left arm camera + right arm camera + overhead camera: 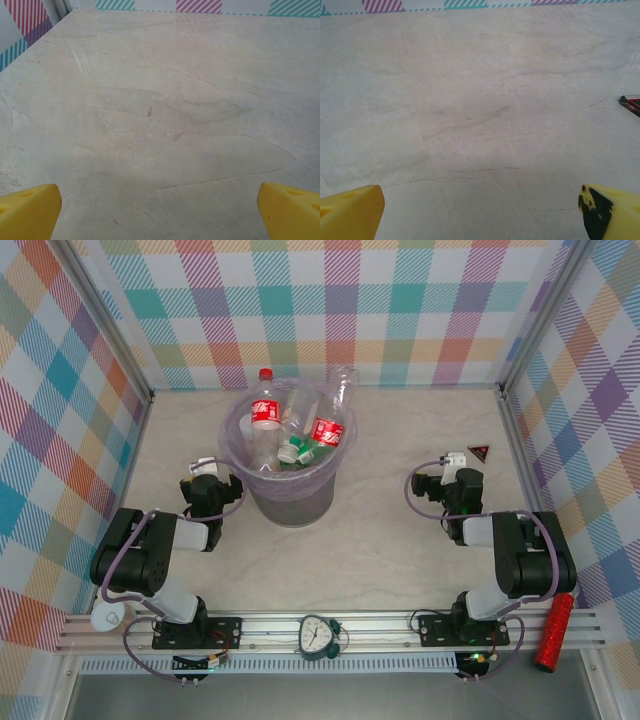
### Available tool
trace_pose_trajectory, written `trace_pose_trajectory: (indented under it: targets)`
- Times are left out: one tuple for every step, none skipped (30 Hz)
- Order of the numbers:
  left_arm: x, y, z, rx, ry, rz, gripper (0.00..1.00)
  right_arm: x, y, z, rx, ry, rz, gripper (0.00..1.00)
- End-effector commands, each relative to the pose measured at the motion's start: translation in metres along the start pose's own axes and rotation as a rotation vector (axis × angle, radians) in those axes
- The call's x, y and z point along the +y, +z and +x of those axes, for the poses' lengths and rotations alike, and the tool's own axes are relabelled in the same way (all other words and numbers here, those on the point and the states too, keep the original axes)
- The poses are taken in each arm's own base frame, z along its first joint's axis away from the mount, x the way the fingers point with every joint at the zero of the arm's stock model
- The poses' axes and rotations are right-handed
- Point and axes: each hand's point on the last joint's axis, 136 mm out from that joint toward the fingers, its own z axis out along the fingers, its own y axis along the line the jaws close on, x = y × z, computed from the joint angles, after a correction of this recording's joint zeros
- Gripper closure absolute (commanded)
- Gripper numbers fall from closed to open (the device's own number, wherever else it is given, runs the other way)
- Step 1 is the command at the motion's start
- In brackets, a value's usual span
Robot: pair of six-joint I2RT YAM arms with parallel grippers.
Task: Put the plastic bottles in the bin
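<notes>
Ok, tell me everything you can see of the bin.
The bin is a round bucket with a grey wall, standing upright on the pale marble-look table, toward the far middle, between the two arms. A translucent lilac bag lines it and folds over the rim. It is heaped with clear plastic bottles, several red-labelled, one red-capped neck poking above the rim. The left end effector sits close beside it; contact cannot be told.

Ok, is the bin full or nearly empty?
Full. From the top view, the bin is heaped with plastic bottles, and some poke up above its rim.
</notes>
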Motion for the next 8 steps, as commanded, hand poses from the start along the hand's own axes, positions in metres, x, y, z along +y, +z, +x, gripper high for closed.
trace_pose_trajectory:
  targets:
    - [-0.0006,0.0000,-0.0058,-0.025,-0.020,0.009,0.00,0.0005,0.0033,-0.0117,-0.026,0.017,-0.018,0.01]
    - [-0.0010,0.0000,-0.0062,-0.026,-0.020,0.010,0.00,0.0002,0.0033,-0.0113,-0.025,0.017,-0.017,0.01]
    - [-0.0008,0.0000,-0.0058,-0.025,-0.020,0.010,0.00,0.0002,0.0032,-0.0112,-0.025,0.016,-0.017,0.01]
    - [-0.0010,0.0000,-0.0057,-0.025,-0.019,0.010,0.00,0.0006,0.0031,-0.0119,-0.027,0.018,-0.018,0.01]
    - [-0.0008,0.0000,-0.0068,-0.027,-0.021,0.010,0.00,0.0002,0.0033,-0.0117,-0.026,0.019,-0.017,0.01]
    - [-0.0009,0.0001,-0.0060,-0.025,-0.020,0.010,0.00,0.0005,0.0031,-0.0115,-0.027,0.018,-0.018,0.01]
    - [-0.0008,0.0001,-0.0059,-0.025,-0.020,0.009,0.00,0.0001,0.0027,-0.0124,-0.031,0.016,-0.016,0.01]
    - [-0.0010,0.0001,-0.0060,-0.025,-0.020,0.010,0.00,0.0000,0.0024,-0.0119,-0.030,0.015,-0.016,0.01]
